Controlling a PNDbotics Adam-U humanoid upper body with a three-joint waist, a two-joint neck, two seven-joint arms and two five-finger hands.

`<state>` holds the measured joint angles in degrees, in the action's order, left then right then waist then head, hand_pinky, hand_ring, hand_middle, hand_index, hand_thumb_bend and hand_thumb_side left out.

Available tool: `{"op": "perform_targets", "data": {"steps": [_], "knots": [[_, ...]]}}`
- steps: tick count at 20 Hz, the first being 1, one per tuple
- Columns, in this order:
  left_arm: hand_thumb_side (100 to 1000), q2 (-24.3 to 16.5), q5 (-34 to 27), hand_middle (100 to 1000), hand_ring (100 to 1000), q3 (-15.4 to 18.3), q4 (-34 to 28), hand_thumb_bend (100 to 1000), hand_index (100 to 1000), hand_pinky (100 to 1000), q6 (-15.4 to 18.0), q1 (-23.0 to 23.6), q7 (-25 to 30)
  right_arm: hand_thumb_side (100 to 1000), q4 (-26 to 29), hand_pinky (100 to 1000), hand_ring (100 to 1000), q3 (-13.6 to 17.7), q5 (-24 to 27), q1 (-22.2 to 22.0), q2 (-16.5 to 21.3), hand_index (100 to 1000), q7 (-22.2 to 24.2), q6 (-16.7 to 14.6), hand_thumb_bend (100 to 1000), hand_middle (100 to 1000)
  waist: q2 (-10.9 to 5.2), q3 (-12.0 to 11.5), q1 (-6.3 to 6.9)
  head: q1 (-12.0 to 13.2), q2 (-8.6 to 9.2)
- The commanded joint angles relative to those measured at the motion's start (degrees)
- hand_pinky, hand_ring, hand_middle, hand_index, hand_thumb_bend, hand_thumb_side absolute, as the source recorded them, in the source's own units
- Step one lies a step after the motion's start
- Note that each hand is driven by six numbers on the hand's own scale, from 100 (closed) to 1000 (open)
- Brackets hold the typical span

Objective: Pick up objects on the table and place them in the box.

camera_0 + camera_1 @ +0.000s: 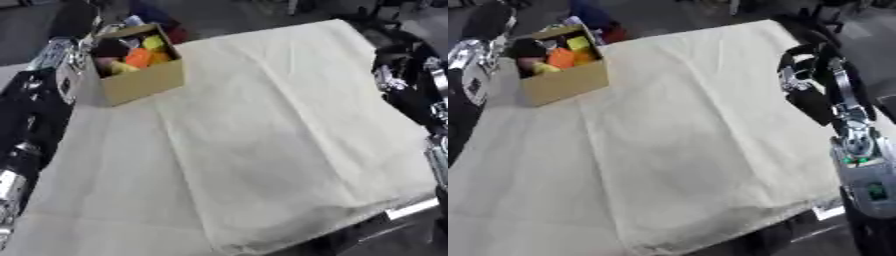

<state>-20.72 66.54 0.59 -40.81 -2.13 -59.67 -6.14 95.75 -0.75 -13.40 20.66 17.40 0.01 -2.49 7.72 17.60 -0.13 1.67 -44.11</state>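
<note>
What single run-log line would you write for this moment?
box: far left of cloth, holds orange, yellow items | cloth: no loose items seen | left hand: by box | right hand: right edge, holds nothing

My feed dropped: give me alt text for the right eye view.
A cardboard box holding orange and yellow items sits at the far left of a cream cloth-covered table. The right robot hand hangs over the table's right edge.

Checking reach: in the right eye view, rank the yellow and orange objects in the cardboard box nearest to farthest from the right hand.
From the right hand:
1. yellow object, right side of the cardboard box
2. orange object, middle
3. yellow object, left side
</note>
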Motion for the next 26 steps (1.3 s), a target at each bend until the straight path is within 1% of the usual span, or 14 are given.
{"op": "perform_targets", "data": {"steps": [1,2,3,4,7,8,9,11,12,13,16,20,23,26], "knots": [[581,-2.8,-4.8,702,719,0.2,-3.7,396,853,743,1.2,-0.3,-0.5,480,0.6,598,612,0.6,0.8,0.5,0.8,924,0.3,-0.2,100,685,-0.09,-0.5,-0.17,-0.1,-0.01],[564,-3.4,-7.7,683,705,0.1,-5.5,355,841,731,2.0,0.3,-0.5,479,0.5,598,612,0.7,0.8,0.4,0.8,924,0.2,-0.3,100,686,-0.18,-0.9,-0.18,-0.1,-0.01],[552,-4.2,-11.2,673,700,-0.2,-7.7,332,832,727,2.9,1.0,-0.3,479,0.6,599,613,0.8,0.8,0.3,0.9,925,0.2,-0.3,100,686,-0.27,-1.3,-0.19,0.0,-0.01],[538,-5.2,-15.4,661,694,-0.6,-10.5,294,820,720,3.8,2.0,-0.1,479,0.6,599,613,0.9,0.9,0.2,0.9,925,0.2,-0.3,100,686,-0.38,-1.8,-0.20,0.1,-0.01],[509,-9.4,-29.9,653,699,-2.2,-21.4,242,807,723,6.0,6.5,0.6,481,0.7,599,614,1.0,0.9,-0.1,1.1,927,0.1,-0.5,100,687,-0.63,-3.2,-0.06,0.5,-0.01],[602,-11.1,-34.8,651,700,-2.6,-26.0,177,804,723,6.5,8.9,0.4,483,0.7,599,614,1.0,1.0,-0.2,1.2,928,0.1,-0.5,100,688,-0.67,-3.9,0.03,0.8,-0.01],[500,-12.6,-39.3,649,699,-2.7,-30.7,233,801,721,6.5,11.6,0.1,485,0.8,598,613,0.9,1.1,-0.2,1.2,928,0.1,-0.6,100,688,-0.68,-4.4,0.13,1.1,-0.01],[504,-15.0,-46.9,645,696,-1.9,-39.8,212,797,716,5.8,17.8,-1.3,494,1.2,596,612,0.7,1.5,-0.2,1.0,928,0.1,-0.9,100,687,-0.71,-5.4,0.29,1.9,-0.01],[511,-15.5,-50.0,644,695,-1.2,-43.9,206,796,715,5.4,21.0,-2.1,474,1.3,594,611,0.5,1.8,-0.2,0.8,927,0.1,-1.1,100,686,-0.67,-5.8,0.36,2.4,-0.01],[523,-15.8,-52.6,639,691,-0.5,-47.5,192,793,710,5.0,23.9,-2.9,503,1.5,592,611,0.4,2.0,-0.2,0.7,927,0.0,-1.3,100,685,-0.63,-6.1,0.44,2.7,-0.01],[558,-13.7,-57.7,630,684,2.3,-55.5,171,787,701,4.2,32.8,-5.3,510,1.9,589,609,-0.2,3.0,-0.3,0.0,925,-0.1,-1.8,100,683,-0.38,-6.9,0.60,4.0,-0.01],[618,-8.8,-59.9,622,678,5.0,-60.6,141,778,694,3.5,41.7,-7.6,524,2.1,585,607,-0.6,4.4,-0.9,-1.0,921,-1.1,-2.4,100,679,0.12,-7.8,0.56,4.6,-0.01],[646,-5.1,-60.5,619,676,6.1,-62.4,136,776,690,3.7,46.2,-8.3,526,1.8,584,609,-1.1,5.7,-1.3,-1.3,918,-1.9,-2.9,100,681,0.51,-8.2,0.46,4.7,-0.01],[678,-2.0,-61.1,613,669,7.1,-63.0,127,774,684,4.1,49.6,-9.7,525,1.6,583,612,-1.3,6.4,-1.7,-1.9,916,-2.5,-3.2,100,685,0.70,-8.3,0.36,5.0,-0.01]]}}
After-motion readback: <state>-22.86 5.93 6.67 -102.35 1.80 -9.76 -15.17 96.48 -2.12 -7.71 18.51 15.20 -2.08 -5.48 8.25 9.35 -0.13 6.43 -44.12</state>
